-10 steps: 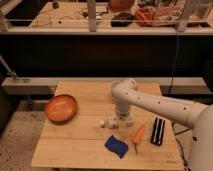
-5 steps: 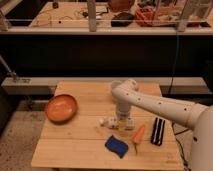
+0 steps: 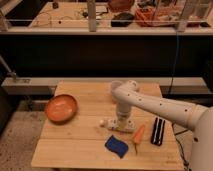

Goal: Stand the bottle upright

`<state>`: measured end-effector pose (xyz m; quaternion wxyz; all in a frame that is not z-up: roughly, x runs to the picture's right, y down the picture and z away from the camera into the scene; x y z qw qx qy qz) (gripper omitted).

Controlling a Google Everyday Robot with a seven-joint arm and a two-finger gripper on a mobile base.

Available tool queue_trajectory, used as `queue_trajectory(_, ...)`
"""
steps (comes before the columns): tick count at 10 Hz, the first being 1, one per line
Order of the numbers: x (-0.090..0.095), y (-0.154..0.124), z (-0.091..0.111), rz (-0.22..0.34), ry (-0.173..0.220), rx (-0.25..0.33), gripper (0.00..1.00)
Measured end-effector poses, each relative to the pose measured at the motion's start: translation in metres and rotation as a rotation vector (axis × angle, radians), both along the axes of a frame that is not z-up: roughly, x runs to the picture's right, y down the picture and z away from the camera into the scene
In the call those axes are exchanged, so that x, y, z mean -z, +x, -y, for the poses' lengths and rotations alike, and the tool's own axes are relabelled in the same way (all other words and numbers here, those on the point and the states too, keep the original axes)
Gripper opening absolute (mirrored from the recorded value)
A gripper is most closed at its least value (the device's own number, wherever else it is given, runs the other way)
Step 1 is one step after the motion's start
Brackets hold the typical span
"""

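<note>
One arm on this rig, white, coming in from the right edge and bending down over the middle of the wooden table (image 3: 75, 150). The gripper (image 3: 122, 121) is low, down at the tabletop, a little right of centre. From my screen I cannot tell whether it is open or closed, or whether it has hold of anything.

The bottle (image 3: 105, 122) lies on its side, not upright. Its whitish end pokes out to the left of the gripper, and the two look to be touching. The rest of the bottle runs to the right past the gripper and shows on its other side, but I cannot make out its label.

Other items noted:
- Orange bowl (image 3: 61, 107) on the left part of the table, well apart from the gripper, standing right way up.
- Carrot (image 3: 138, 134) just right of the gripper, lying at a slant with its thin end toward the back edge.
- Blue sponge (image 3: 116, 146) in front of the gripper, near the carrot's stem end but apart from it.
- Black object (image 3: 158, 131) right of the carrot, flat on the table, long side running front to back; I cannot say what it is.
- Translucent cup (image 3: 115, 88) toward the back of the table, upright, partly hidden by the arm's elbow.
</note>
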<state>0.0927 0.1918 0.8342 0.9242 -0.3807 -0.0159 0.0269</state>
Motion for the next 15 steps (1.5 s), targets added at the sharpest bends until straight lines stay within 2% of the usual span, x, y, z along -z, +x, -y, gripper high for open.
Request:
queue_trajectory(2,0.001,0.001,0.001,-0.003,0.004,-0.002,0.47)
queue_trajectory(3,0.001,0.002,0.003,-0.007,0.011,-0.005,0.32)
queue_trajectory(5,0.002,0.004,0.005,-0.011,0.019,-0.008,0.20)
queue_trajectory(6,0.002,0.005,0.005,-0.012,0.018,-0.012,0.20)
queue_trajectory(8,0.003,0.005,0.007,-0.010,0.020,-0.014,0.33)
queue_trajectory(9,0.003,0.006,0.007,-0.011,0.021,-0.014,0.35)
queue_trajectory(12,0.006,0.008,0.011,-0.014,0.036,-0.018,0.24)
queue_trajectory(14,0.005,0.008,0.011,-0.017,0.038,-0.020,0.31)
queue_trajectory(15,0.004,0.007,0.011,-0.017,0.040,-0.020,0.31)
